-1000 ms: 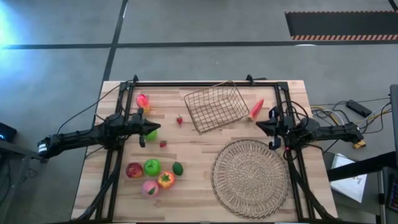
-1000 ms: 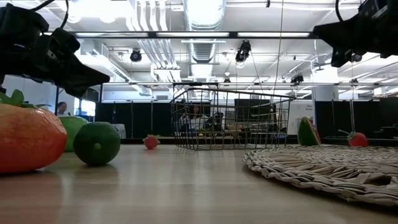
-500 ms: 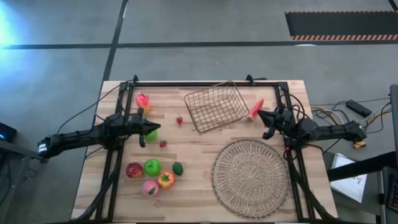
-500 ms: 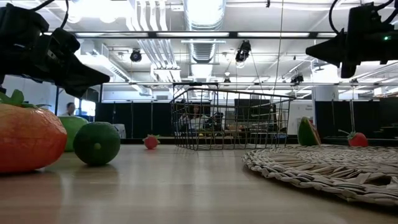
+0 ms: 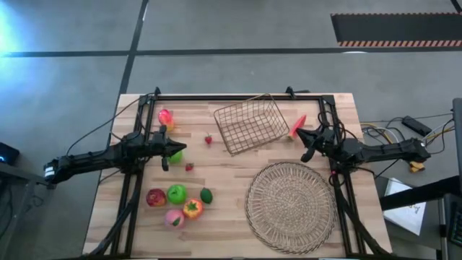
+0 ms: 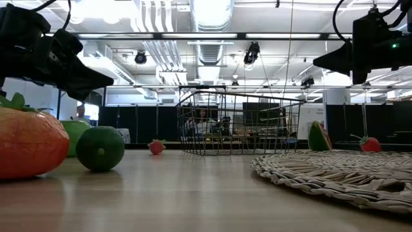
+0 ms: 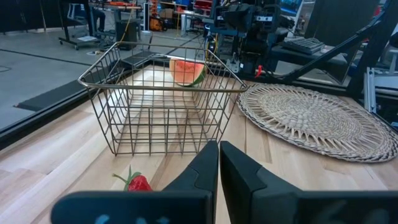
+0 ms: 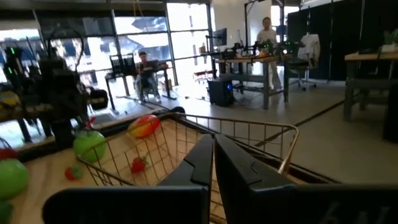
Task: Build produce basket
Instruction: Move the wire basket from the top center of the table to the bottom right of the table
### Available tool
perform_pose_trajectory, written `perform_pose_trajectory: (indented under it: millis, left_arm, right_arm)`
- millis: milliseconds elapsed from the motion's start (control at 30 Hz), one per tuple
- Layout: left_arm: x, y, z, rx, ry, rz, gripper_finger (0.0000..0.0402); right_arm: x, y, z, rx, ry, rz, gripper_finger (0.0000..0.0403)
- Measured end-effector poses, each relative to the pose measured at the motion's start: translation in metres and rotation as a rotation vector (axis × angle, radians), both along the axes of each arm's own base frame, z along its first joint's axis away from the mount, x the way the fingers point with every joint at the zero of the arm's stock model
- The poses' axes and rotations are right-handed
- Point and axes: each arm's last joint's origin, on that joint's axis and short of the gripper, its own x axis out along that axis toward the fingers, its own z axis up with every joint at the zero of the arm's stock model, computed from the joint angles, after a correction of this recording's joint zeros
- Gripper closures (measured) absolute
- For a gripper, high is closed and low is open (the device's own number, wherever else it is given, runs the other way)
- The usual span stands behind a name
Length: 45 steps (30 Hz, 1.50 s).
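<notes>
Basket (image 5: 251, 125): copper wire, standing skewed at the far middle of the tabletop (image 5: 224, 180), nothing inside it.
Right hand (image 5: 304, 144): fingers closed on nothing, above the tabletop just right of the basket, the watermelon slice (image 5: 297, 126) just beyond it.
Left hand (image 5: 173, 152): fingers closed and gripping nothing, raised at the left side of the tabletop, a green fruit (image 5: 176, 156) beside its tip.
Between the hands: two small strawberries, one (image 5: 208, 139) near the basket's left side, one (image 5: 189, 167) nearer the middle.
Other produce: a pink-and-yellow piece (image 5: 165, 117) at the far left; a cluster at the near left of a red apple (image 5: 155, 197), green apple (image 5: 177, 193), lime (image 5: 206, 195), peach (image 5: 173, 217) and orange piece (image 5: 192, 209).
Woven mat (image 5: 291, 205): round, flat, at the near right, bare.
High view only: the whole layout.
Left wrist view only: the watermelon slice seen through the basket's wire, a strawberry in front.
Right wrist and low views: people in the room beyond.
Low view: both hands well above the tabletop.
Edges: the basket sits near the far edge; the cluster is near the left and near edges.
Open room: bare wood between the basket, the cluster and the mat.
</notes>
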Motion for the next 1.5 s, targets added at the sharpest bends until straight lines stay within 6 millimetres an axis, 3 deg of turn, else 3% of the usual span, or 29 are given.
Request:
perform_pose_trajectory:
  millis: [700,867,1033,1267,1500]
  left_arm:
    - [0.0,0.0,0.0,0.0,0.0,0.0,0.0402]
    - [0.0,0.0,0.0,0.0,0.0,0.0,0.0402]
    - [0.0,0.0,0.0,0.0,0.001,0.0,0.0402]
    - [0.0,0.0,0.0,0.0,0.0,0.0,0.0402]
    - [0.0,0.0,0.0,0.0,0.001,0.0,0.0402]
  right_arm:
    - [0.003,-0.001,-0.004,0.08,-0.005,-0.018,0.0394]
    - [0.01,-0.005,-0.013,0.114,0.057,-0.113,0.0394]
    - [0.025,-0.005,-0.016,0.102,0.103,-0.037,0.0394]
    - [0.062,-0.01,0.013,0.041,0.361,0.105,0.038]
    - [0.104,-0.012,0.053,-0.012,0.739,0.271,0.0308]
